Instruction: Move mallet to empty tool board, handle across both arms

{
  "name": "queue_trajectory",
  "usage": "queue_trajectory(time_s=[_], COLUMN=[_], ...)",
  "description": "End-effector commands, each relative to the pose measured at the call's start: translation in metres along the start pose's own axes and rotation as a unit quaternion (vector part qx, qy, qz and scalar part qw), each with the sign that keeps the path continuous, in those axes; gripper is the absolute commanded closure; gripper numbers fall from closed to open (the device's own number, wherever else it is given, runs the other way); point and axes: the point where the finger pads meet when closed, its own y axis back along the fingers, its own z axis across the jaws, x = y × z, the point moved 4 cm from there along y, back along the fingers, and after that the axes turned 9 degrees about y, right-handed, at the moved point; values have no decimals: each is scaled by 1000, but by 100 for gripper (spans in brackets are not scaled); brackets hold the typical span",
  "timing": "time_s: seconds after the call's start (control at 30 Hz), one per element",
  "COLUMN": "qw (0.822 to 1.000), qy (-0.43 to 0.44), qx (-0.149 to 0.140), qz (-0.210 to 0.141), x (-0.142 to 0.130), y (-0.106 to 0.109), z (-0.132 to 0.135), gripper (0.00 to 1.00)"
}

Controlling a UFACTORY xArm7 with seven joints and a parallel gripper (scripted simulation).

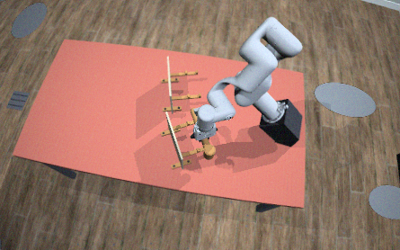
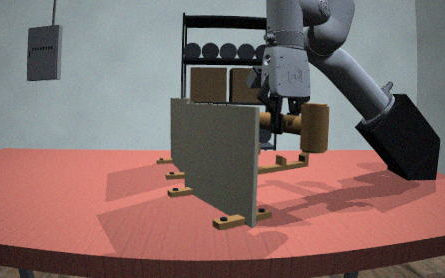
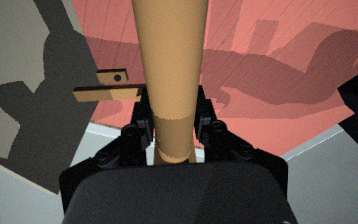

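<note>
My gripper [image 2: 279, 121] is shut on the tan handle [image 2: 271, 122] of the mallet and holds it level in the air. The darker head [image 2: 314, 127] hangs at the right end. The mallet is above and apart from the wooden holder arms [image 2: 285, 162] of the near grey tool board [image 2: 215, 160]. From above, my gripper [image 1: 204, 135] sits beside this board [image 1: 174, 140], with the head [image 1: 209, 153] close to the front arm [image 1: 192, 153]. In the wrist view the handle [image 3: 170, 65] runs away between my fingers, with an arm [image 3: 107, 93] below on the left.
The far tool board [image 1: 166, 81] stands in line behind, its two arms [image 1: 185, 84] bare. The arm's black base [image 1: 282, 122] sits at the table's right. Behind the table there is a shelf rack with boxes [image 2: 223, 75].
</note>
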Motion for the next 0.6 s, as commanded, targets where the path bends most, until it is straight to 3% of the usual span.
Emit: queue_trajectory(time_s=[0.0, 0.57], qw=[1000, 1000], qy=[1, 0], qx=[4, 4], qz=[-2, -1], x=[-3, -3], y=[-33, -49], z=[-8, -8], gripper=[100, 100])
